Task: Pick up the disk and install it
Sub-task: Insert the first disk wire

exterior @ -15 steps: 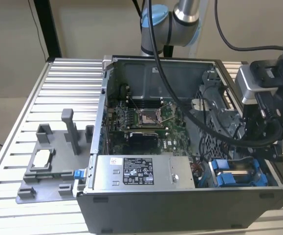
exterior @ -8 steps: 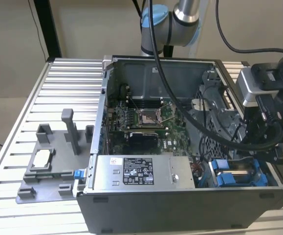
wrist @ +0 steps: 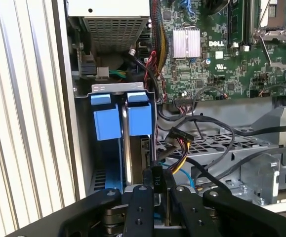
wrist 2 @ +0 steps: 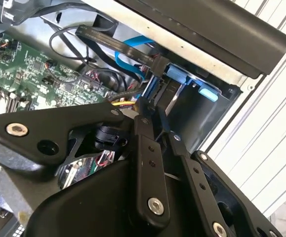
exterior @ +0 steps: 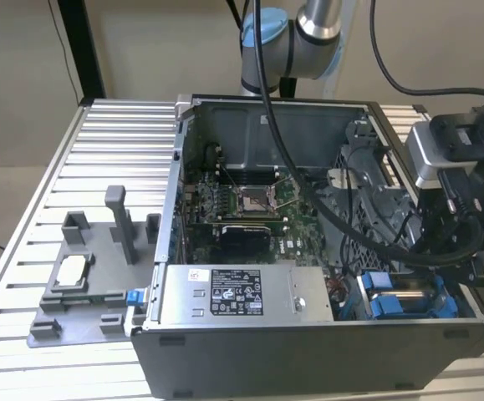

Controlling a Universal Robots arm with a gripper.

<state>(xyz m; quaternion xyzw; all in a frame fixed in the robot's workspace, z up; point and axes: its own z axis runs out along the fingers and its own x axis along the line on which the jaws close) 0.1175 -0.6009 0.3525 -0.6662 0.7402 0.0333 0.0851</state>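
- Your hand [wrist: 155, 193] is narrow. In both wrist views its two black fingers [wrist 2: 145, 158] stand close together, with only a thin gap between them.
- The tips are down at the end of the disk [wrist: 139, 120], and a small black part sits in the gap. You cannot tell from these views if the fingers really press on the disk.
- The disk stands on its edge inside the drive bay [wrist: 118, 89] of the computer case [exterior: 308, 355], with its blue frame end just under the bay's metal lip. A second blue carrier [wrist: 106, 122] stands just beside it, with a narrow slot between the two.
- In the exterior view you find this bay in the corner of the case that is near the front edge of the counter [exterior: 116, 142], on the exterior view's right. The hand hangs over that corner.
- A bundle of cables [wrist: 182, 138] with yellow, red and black wires passes just beside the disk, between it and the green motherboard [wrist: 222, 59].
- The large grey box [exterior: 242, 292] with a sticker lies along the front wall of the case, beside the bay.
- On the counter, at the exterior view's left of the case, lies a grey fixture [exterior: 83, 292]. A small silver chip [exterior: 73, 269] rests on it, well apart from the hand.
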